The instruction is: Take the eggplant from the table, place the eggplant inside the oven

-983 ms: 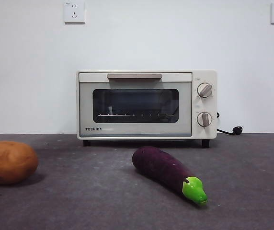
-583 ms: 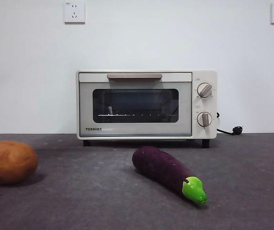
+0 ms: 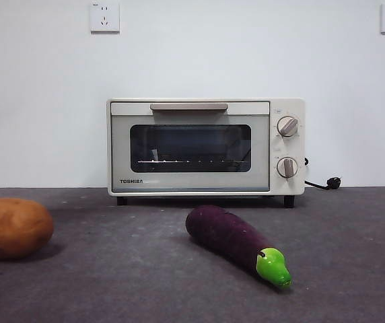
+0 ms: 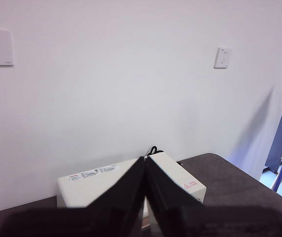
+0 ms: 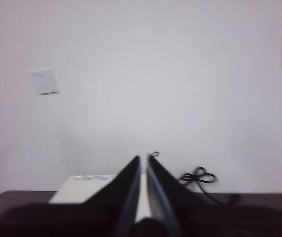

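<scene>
Eggplant (image 3: 236, 244) lies diagonally, green cap toward the camera's right; both end effectors pressed together

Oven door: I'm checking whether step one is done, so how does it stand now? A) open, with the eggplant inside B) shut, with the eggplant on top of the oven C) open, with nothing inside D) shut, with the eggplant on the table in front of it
D: the oven door sits flush and shut, and the eggplant lies on the table in front.

Even bright light; right wrist view blurred.
</scene>
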`<state>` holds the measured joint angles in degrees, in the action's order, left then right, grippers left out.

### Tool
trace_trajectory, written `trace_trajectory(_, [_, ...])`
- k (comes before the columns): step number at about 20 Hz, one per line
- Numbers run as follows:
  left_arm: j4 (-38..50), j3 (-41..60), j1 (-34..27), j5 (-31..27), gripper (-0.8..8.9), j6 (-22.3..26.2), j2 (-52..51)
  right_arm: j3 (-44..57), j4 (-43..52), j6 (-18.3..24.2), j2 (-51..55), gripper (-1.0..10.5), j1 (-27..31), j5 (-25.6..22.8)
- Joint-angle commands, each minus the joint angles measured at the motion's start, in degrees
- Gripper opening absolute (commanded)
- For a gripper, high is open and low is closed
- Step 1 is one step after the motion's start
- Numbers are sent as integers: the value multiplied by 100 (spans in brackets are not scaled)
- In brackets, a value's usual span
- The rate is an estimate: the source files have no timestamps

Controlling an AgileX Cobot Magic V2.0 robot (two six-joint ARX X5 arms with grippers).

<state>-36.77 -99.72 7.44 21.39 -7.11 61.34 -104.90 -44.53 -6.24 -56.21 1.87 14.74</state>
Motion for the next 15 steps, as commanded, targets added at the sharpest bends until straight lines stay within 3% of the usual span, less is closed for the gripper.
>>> trace_trajectory(1, [35,-9,15,7,-5,74,11,-28,146,-186,-24,239,-9,262])
trace_trajectory(9, [33,-9,17,9,-5,162,50,-31,162,-354,-98,569,-9,400])
trace_trajectory(15, [31,-9,17,9,-5,162,101,-31,162,-407,-170,577,-9,780])
